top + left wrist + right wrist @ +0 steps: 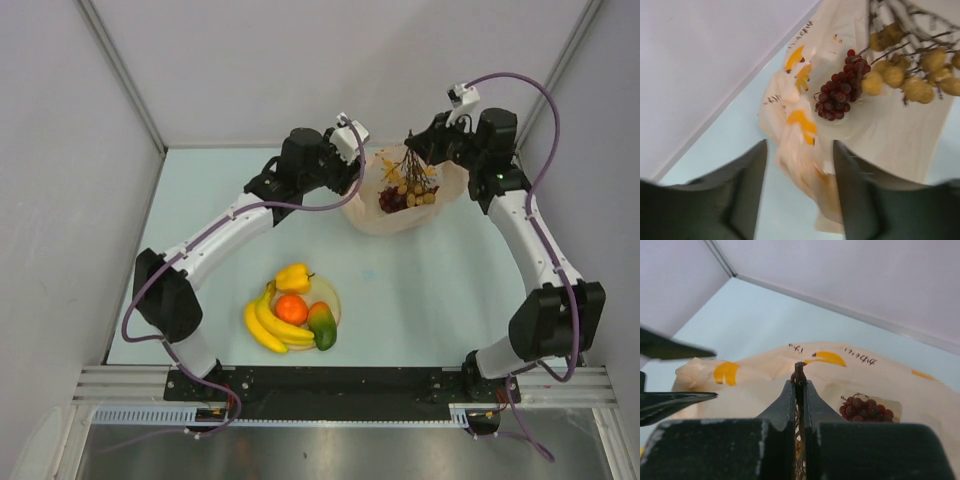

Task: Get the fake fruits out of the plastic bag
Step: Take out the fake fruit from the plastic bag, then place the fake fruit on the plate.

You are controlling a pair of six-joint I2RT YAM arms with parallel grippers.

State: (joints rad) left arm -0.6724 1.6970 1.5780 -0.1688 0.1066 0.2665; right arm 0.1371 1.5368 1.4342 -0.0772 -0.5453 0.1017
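on the surface (430, 290) the bag (400, 222) lies at the far side, four fruits (291, 309) already on the plate (330, 293). we judge the yellow berry bunch (895, 76) mid-removal: the jaws of the right gripper (799, 377) pinch its stem above the bag; those of the left gripper (800, 150) stand spread astride the bag's edge. the grapes (840, 92) inside come next, the bunch hanging close above them.
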